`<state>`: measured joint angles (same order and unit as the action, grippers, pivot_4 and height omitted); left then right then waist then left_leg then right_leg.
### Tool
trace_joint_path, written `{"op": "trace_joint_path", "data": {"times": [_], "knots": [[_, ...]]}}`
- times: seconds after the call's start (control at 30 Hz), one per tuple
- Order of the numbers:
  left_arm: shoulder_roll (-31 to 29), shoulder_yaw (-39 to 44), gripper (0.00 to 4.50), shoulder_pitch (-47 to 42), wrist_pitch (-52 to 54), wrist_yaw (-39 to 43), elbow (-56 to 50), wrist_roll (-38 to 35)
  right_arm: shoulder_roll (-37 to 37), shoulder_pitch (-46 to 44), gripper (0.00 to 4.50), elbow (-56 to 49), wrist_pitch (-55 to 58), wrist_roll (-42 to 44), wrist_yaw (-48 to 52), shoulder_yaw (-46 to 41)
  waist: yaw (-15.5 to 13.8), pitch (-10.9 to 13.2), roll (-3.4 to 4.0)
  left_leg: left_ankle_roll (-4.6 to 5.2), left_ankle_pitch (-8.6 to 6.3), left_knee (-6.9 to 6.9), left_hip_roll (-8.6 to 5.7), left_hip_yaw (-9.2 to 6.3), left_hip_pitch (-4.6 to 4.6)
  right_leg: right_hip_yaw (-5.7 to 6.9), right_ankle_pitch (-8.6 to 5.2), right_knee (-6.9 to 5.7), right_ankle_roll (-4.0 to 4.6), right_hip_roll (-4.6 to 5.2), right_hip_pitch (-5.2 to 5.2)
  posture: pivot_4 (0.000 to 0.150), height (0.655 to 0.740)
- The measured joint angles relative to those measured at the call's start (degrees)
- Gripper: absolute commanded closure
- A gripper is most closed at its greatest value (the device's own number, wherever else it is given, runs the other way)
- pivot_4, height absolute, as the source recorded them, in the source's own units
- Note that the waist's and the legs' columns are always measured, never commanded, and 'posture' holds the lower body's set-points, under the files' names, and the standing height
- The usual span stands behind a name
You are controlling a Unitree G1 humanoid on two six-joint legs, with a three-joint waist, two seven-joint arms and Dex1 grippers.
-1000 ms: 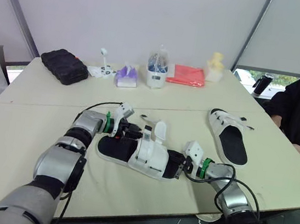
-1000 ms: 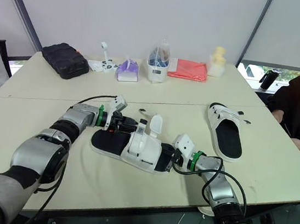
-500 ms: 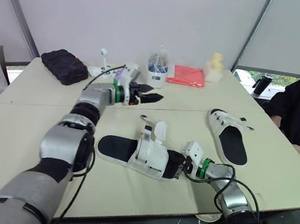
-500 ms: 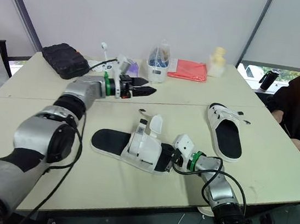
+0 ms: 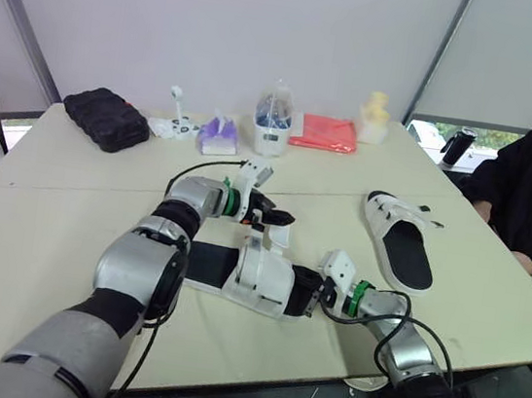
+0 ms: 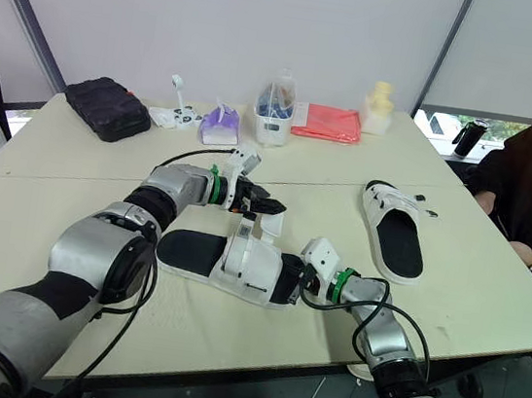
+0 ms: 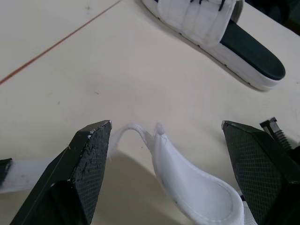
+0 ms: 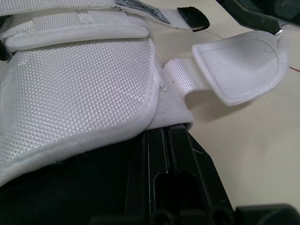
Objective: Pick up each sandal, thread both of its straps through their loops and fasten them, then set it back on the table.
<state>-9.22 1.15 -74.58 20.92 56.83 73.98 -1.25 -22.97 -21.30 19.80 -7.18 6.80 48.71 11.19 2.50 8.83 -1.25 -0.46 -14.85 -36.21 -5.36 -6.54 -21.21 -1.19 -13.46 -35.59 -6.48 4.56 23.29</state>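
— Where is the left gripper (image 5: 281, 218) found?
— It has been brought back down from the far side of the beige table (image 5: 47, 219). Its fingers are spread wide and empty, just above the loose white woven strap (image 7: 187, 183).
— And the white fabric sandal with a black footbed (image 5: 260, 279)?
— It is left flat on the table, unmoved, with its toe end clamped by the right gripper (image 5: 308, 293).

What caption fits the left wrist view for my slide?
Left gripper, fingers open, poised over the near sandal's unfastened white strap; the second sandal lies beyond on the table.
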Motion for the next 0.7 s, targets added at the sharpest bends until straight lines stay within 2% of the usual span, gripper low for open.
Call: {"op": "trace_joint_path", "data": {"times": [0.23,0.7], "knots": [[-3.05,-0.69,0.62,0.26,1.28,3.43,-1.58,0.50,0.00,0.57,4.50,-0.39,-0.17,0.00,-0.69,-0.15,-0.13,0.00,0.00,0.00,0.00,-0.01,0.00,0.00,0.00,0.00,0.00,0.01,0.00,0.01,-0.02,0.150,0.7400],[-1.21,-2.52,0.62,2.18,5.13,6.68,-4.48,0.61,0.43,0.27,4.50,-0.01,-1.46,-0.62,-1.40,-0.13,-0.03,-0.01,0.00,0.00,0.00,-0.01,0.00,0.00,0.01,-0.01,0.00,-0.02,0.00,0.01,-0.01,0.150,0.7400]]}}
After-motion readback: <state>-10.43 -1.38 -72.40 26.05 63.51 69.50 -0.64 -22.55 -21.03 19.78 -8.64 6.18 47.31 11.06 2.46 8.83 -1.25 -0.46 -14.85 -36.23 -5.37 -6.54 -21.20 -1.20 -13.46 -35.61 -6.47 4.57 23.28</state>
